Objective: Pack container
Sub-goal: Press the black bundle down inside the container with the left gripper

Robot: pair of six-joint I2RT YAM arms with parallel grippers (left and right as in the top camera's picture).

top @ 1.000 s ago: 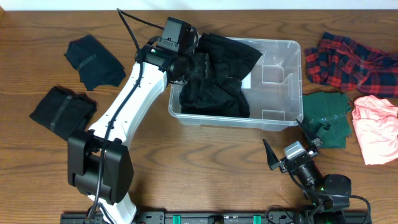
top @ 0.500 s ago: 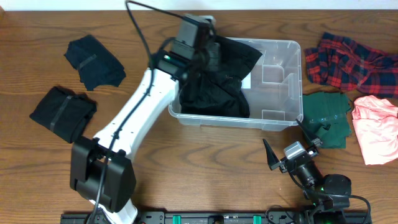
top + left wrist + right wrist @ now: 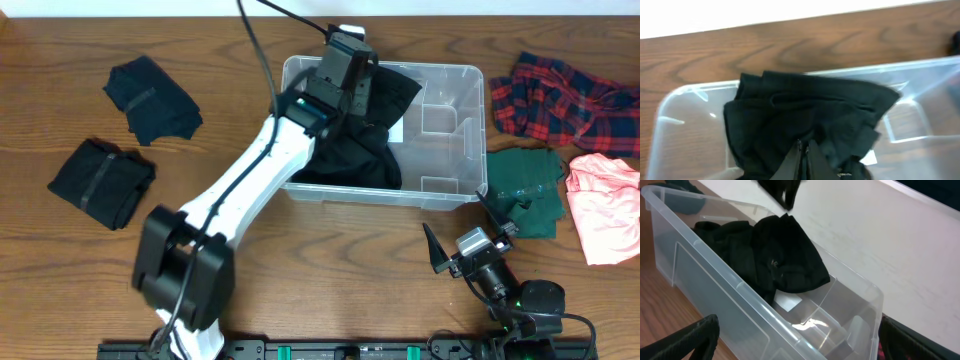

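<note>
While the left gripper (image 3: 804, 152) hangs over the bin (image 3: 452, 193), its fingers are pressed together, tips in the air above the black garment (image 3: 805, 110). I cannot tell whether a thin fold is caught between them. That is the first risk: if cloth is pinched, any lift of the arm drags the garment back out.

The garment sits heaped in the bin's left half, and its upper edge seems to lie over the far rim. A nudge there could tip it onto the table (image 3: 330, 285). Pushing down hard might shove the light bin along the wood.

The bin stands mid-table, its right half bare. The right gripper (image 3: 462, 235) rests spread wide near the bin's front right corner, holding nothing. A plaid shirt (image 3: 560, 95), a green cloth (image 3: 525, 185), a pink one (image 3: 605, 205) and two black bundles (image 3: 150, 95) (image 3: 100, 180) wait outside, so a badly bunched first layer may crowd them later.
</note>
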